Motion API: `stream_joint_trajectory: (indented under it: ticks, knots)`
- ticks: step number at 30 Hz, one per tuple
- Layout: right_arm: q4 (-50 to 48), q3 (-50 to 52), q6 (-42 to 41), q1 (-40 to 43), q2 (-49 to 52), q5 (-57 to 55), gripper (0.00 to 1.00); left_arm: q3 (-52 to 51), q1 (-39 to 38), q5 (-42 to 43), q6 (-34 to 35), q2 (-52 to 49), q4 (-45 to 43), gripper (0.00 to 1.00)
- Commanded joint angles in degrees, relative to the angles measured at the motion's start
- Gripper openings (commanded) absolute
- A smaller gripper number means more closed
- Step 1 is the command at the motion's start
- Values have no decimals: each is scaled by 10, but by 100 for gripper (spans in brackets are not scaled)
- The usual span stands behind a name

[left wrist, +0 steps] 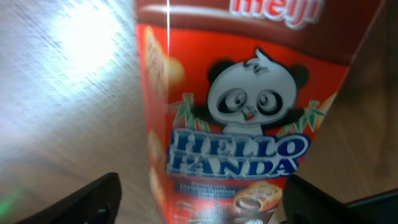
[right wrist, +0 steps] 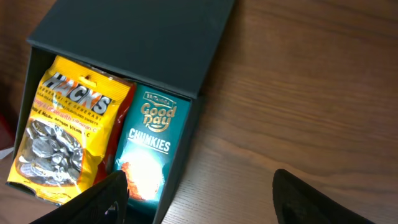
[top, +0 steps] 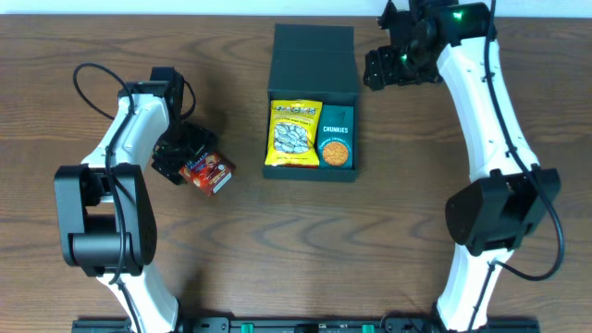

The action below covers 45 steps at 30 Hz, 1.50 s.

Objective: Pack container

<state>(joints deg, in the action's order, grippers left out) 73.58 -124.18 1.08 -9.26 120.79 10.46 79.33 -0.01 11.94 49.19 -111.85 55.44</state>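
The container (top: 356,129) is a dark teal box in the middle of the table, its flap lid (top: 314,55) folded open at the back. Inside lie a yellow Hacks bag (top: 294,134) and a teal Chunkies carton (top: 335,137), side by side. A red Hello Panda box (top: 211,172) lies on the table to the left. My left gripper (top: 190,159) is open around the Hello Panda box (left wrist: 249,124), with gaps at both fingers (left wrist: 93,199). My right gripper (top: 375,72) hovers open beside the lid's right edge, holding nothing. To its left are the container (right wrist: 137,43) and the Chunkies carton (right wrist: 146,155).
Bare wooden table surrounds the container on all sides. Both arm bases stand at the front edge, left (top: 97,222) and right (top: 495,217).
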Motion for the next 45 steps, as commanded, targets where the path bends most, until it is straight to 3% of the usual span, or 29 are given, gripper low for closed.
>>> stream_joint_trajectory:
  ticks: [1,12,35,41,45]
  knots:
    - [0,-9,3,6,-9,1,77,-14,3,0,11,-1,-32,90]
    - [-3,-9,3,6,-9,1,79,-16,3,1,-14,-2,-67,96]
    - [-3,-9,3,6,-9,1,80,-61,-9,-10,-16,-3,-94,96]
    - [-3,-9,3,6,-9,1,80,-61,-9,-10,-17,-3,-98,87]
    - [-3,-9,3,6,-9,1,80,-61,-9,-16,-25,-3,-101,87]
